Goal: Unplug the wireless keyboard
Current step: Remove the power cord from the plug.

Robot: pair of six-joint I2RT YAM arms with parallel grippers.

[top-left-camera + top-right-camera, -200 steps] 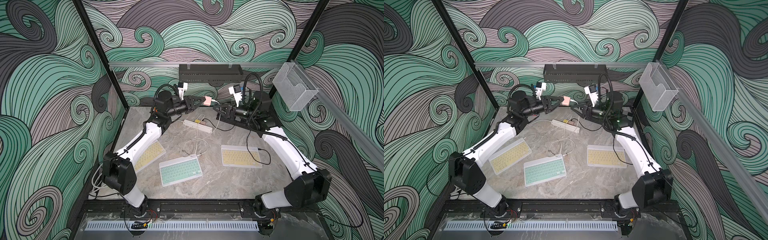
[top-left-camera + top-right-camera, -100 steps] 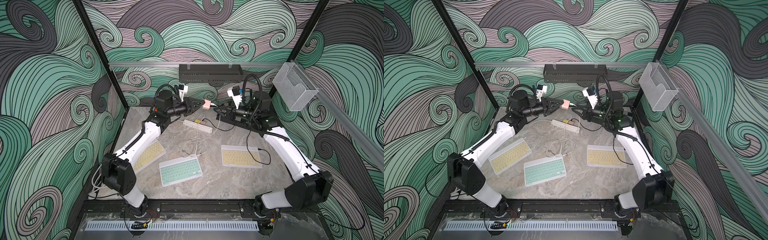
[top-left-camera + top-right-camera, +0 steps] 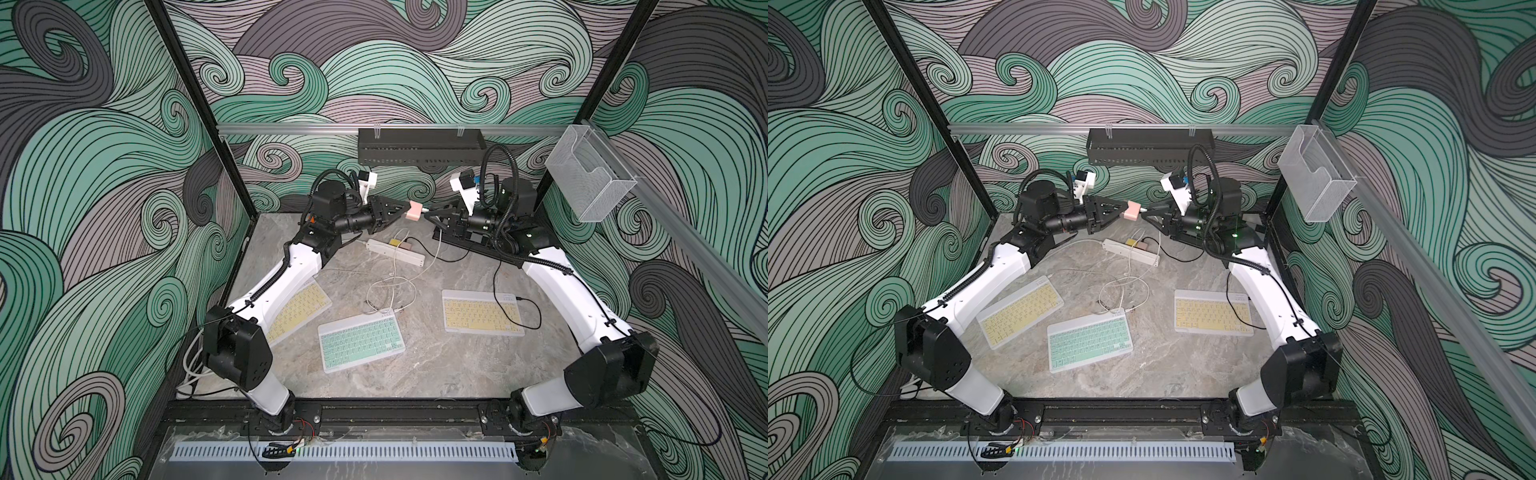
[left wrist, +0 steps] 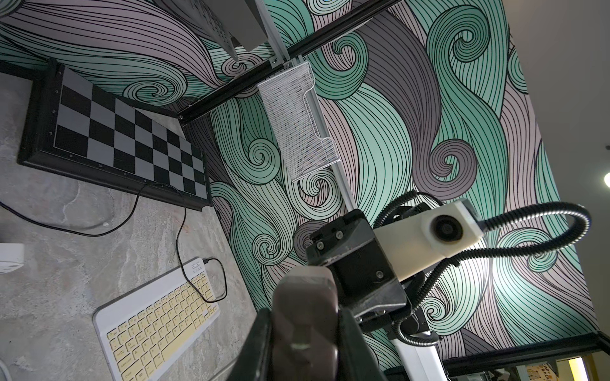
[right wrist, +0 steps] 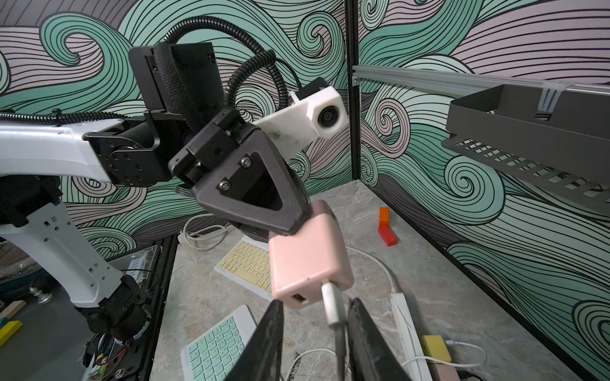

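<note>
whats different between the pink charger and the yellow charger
Colour: the pink charger is pale pink, the yellow charger is yellow. Place: the pink charger is held in the air by the left pincer; the yellow charger sits low, at the white power strip. The pink charger's white plug lies between the jaws of the right pincer; nothing grips the yellow charger. Both are small blocks with a white cable.

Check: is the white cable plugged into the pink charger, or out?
Plugged in: the white plug sits in a port of the pink charger.
</note>
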